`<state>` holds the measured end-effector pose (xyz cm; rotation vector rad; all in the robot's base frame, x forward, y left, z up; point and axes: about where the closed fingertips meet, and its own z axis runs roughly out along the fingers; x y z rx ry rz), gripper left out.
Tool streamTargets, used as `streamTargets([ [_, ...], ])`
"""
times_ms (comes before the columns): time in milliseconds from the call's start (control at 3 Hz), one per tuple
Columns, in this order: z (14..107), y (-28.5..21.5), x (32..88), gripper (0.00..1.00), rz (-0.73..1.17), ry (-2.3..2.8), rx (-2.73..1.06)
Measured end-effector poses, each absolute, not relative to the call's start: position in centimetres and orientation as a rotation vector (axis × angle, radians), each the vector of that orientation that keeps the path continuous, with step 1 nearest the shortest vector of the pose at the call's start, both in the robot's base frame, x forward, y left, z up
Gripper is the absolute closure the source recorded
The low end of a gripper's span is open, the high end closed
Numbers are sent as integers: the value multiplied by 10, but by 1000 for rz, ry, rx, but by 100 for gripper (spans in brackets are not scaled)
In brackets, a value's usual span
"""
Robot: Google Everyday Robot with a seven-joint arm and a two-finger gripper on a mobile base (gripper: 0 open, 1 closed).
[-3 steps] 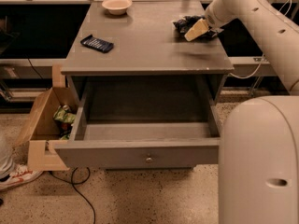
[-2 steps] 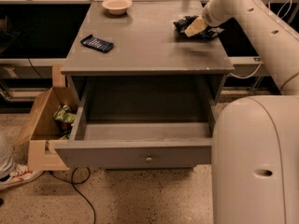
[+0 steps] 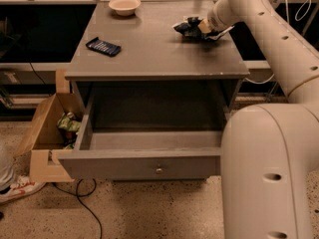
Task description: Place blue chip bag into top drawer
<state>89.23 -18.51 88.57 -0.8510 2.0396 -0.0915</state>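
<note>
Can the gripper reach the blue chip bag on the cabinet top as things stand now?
Probably yes. The gripper is right at the blue chip bag on the far right of the cabinet top, and nothing stands between them.

a small pale round bowl [image 3: 123,5] stands at the far edge of the flat grey cabinet top [image 3: 149,59], well apart from the gripper [image 3: 202,26], which is at the far right of the same top. nearer the left edge lies a flat dark blue wrapped snack bar with rows of white print, turned at a slant. on the speckled beige floor [image 3: 164,208], just left of the cabinet, sits an open brown cardboard box [image 3: 45,133] holding crumpled green packets [image 3: 68,123]. a thin black cable [image 3: 82,203] loops across the floor in front of the box. a white and red shoe [image 3: 20,189] shows at the left edge.
</note>
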Motion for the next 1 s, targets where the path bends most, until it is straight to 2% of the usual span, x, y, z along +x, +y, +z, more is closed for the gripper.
streamTargets([
  [333, 910, -183, 867, 96, -4, 1927, -884],
  [1000, 957, -182, 724, 100, 196, 1680, -1010],
])
